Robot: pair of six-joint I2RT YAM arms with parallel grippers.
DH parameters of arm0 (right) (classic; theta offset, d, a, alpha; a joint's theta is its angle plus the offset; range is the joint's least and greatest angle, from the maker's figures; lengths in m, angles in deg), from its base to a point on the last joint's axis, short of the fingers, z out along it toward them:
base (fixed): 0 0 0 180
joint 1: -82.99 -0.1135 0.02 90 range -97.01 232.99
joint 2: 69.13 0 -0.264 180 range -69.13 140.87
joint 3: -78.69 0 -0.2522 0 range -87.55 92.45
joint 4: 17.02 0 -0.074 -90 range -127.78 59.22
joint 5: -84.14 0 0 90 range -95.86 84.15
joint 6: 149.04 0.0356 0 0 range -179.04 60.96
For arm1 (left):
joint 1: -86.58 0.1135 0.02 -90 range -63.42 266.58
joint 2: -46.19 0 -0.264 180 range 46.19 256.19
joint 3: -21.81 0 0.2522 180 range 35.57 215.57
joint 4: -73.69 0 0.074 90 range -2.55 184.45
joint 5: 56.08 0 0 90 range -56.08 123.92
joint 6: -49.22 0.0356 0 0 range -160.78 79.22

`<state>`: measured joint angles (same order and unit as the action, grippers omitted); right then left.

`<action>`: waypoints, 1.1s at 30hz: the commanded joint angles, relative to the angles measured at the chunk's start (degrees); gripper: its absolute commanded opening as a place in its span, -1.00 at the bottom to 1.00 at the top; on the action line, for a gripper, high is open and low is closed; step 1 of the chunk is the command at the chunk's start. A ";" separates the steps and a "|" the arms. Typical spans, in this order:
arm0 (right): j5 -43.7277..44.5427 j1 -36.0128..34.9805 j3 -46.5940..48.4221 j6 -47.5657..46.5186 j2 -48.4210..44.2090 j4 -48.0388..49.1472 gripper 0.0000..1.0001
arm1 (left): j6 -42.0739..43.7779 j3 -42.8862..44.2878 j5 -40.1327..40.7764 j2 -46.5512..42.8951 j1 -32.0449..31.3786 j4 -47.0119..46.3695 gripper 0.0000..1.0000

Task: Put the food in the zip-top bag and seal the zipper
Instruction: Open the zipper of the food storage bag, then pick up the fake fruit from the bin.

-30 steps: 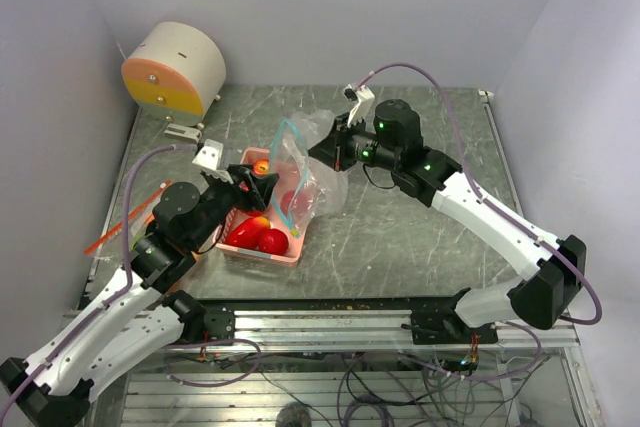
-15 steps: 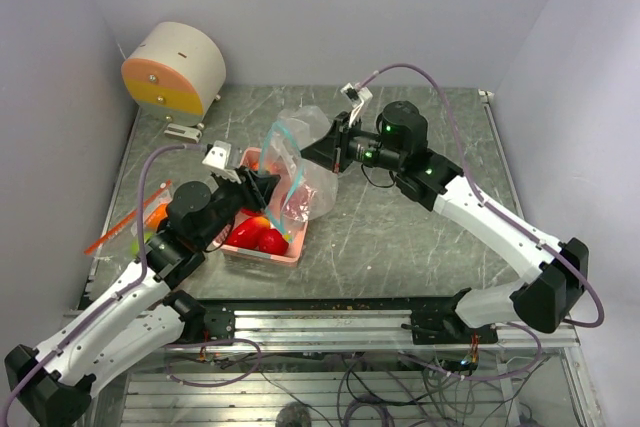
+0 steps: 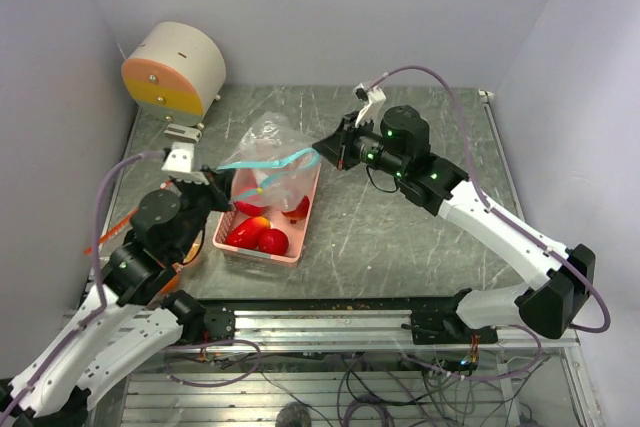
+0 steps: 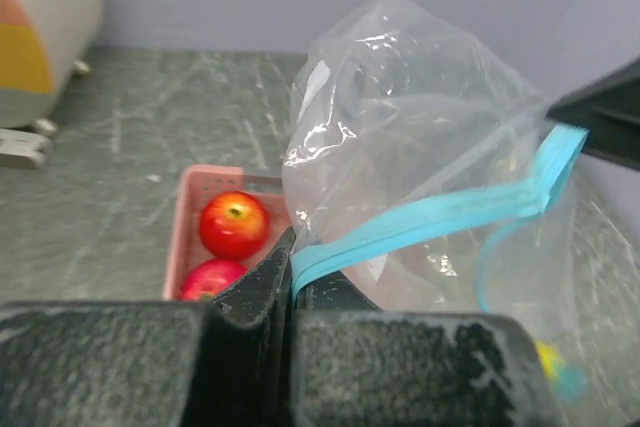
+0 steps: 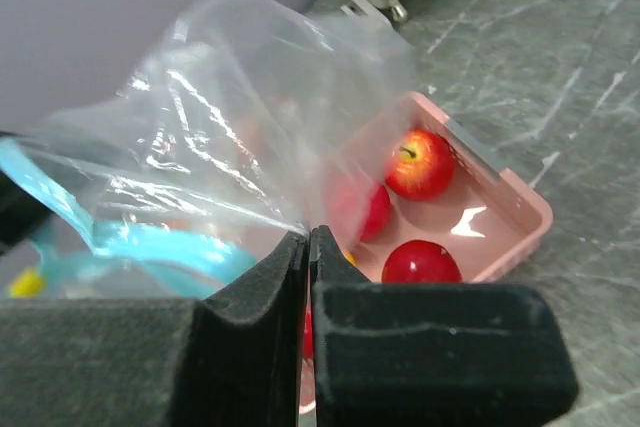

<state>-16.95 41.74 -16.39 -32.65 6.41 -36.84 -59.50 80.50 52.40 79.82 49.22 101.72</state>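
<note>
The zip-top bag (image 3: 272, 162) hangs clear and crinkly over the pink basket (image 3: 305, 209), stretched between both grippers. My left gripper (image 3: 221, 174) is shut on the left end of the teal zipper (image 3: 262, 161); in the left wrist view the gripper (image 4: 291, 269) pinches that zipper (image 4: 430, 219). My right gripper (image 3: 320, 153) is shut on the bag's right corner, its tips (image 5: 307, 238) closed on the clear film (image 5: 250, 117). The food I can see is orange food left of the basket, and red apples and a long red-yellow fruit in it, some seen through the bag.
A white and orange drum (image 3: 175, 69) stands at the back left. An orange stick (image 3: 118, 226) lies at the table's left edge. Bare grey tabletop (image 3: 400, 237) lies right of the basket.
My left gripper closed on the zipper's end and drew back to the left. The bag's mouth, standing upright before, is now pulled into a flat line between the two grippers.
</note>
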 commanded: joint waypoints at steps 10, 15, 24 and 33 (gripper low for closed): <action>-25.52 0.38 -0.98 0.68 0.91 15.00 0.16 | 5.34 4.46 18.84 -5.36 0.32 11.60 -0.86; -15.17 0.34 0.25 -1.76 4.35 4.81 0.31 | 4.63 6.44 30.00 -2.59 0.32 16.43 -0.86; 9.44 -10.47 8.13 -8.86 20.09 -10.51 0.54 | 1.48 8.60 41.28 -0.90 0.28 21.79 -0.86; 21.09 -12.15 16.49 -9.75 33.69 -18.79 0.68 | 0.27 6.70 40.21 -2.35 0.29 22.08 -0.86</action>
<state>-3.81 29.19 -3.45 -40.72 36.79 -50.26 -58.13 87.58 91.33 78.18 49.26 123.03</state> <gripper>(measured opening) 0.832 0.075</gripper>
